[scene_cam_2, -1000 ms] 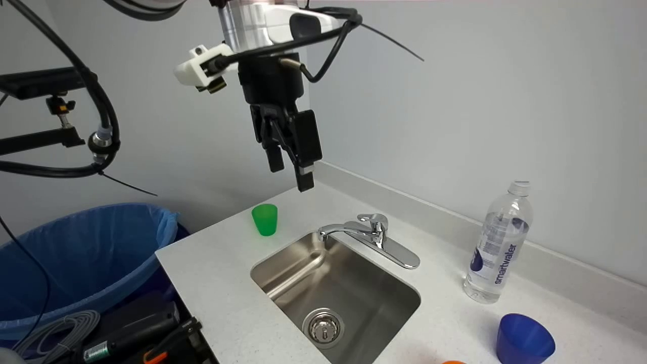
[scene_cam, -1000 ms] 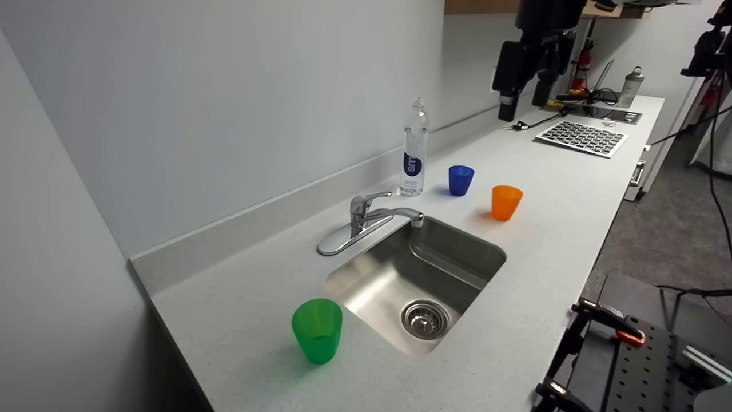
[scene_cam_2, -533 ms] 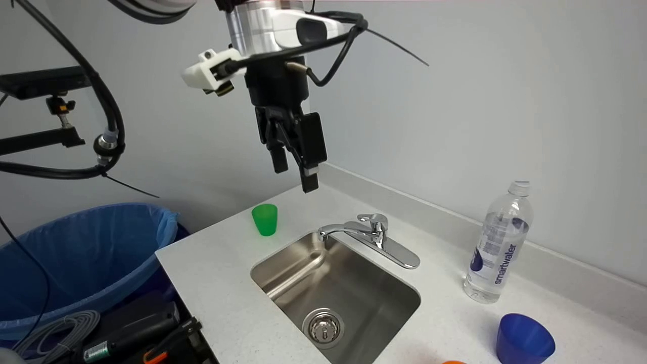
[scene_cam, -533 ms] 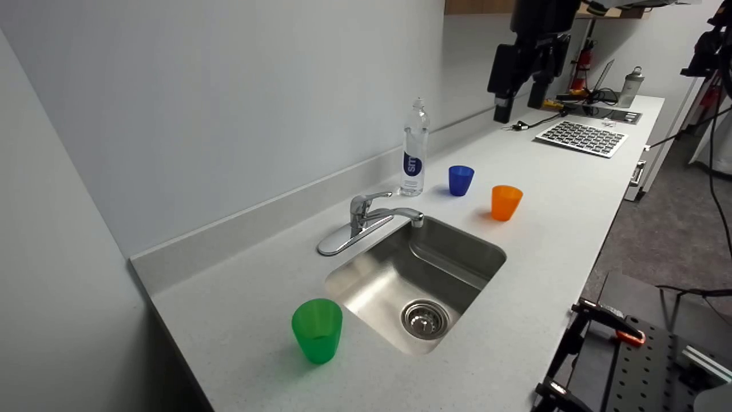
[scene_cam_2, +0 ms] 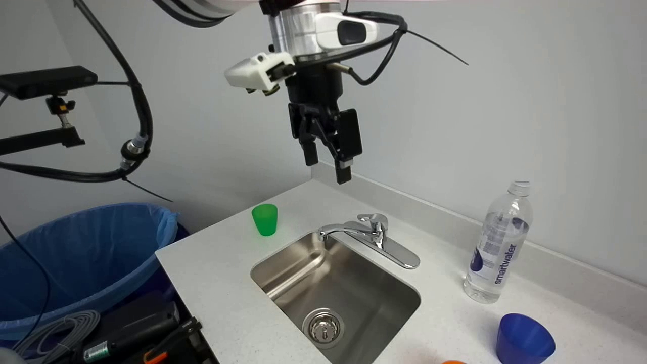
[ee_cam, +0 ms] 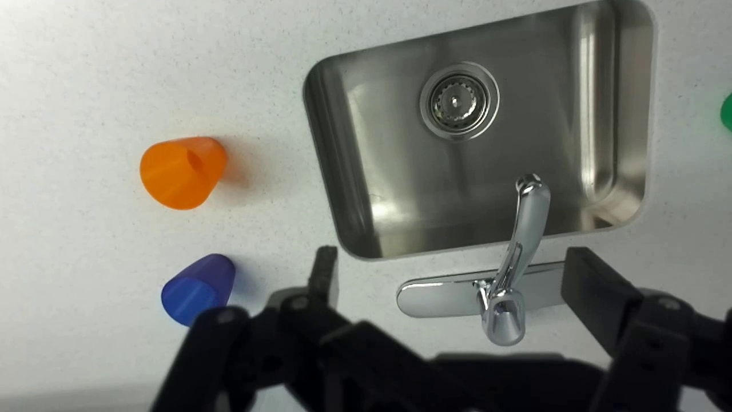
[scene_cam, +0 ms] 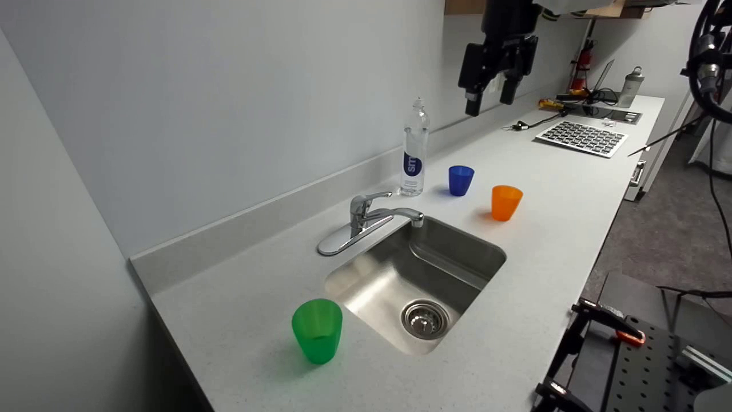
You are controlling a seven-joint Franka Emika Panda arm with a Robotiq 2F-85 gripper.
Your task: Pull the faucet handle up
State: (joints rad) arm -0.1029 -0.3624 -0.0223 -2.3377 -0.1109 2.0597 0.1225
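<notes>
In both exterior views the arm [scene_cam_2: 295, 35] is hanging in from the top edge, with the gripper [scene_cam_2: 327, 169] pointing close to six o'clock and leaning slightly. It is waiting released: in the wrist view its fingers [ee_cam: 597, 294] are standing wide apart. In an exterior view the faucet handle [scene_cam: 369, 199] is sitting atop the faucet [scene_cam: 357, 222], and the gripper is hovering well apart from it, toward two o'clock. In the wrist view the handle is lying at four o'clock from the centre, and the sink [ee_cam: 412, 183] is lying toward two.
</notes>
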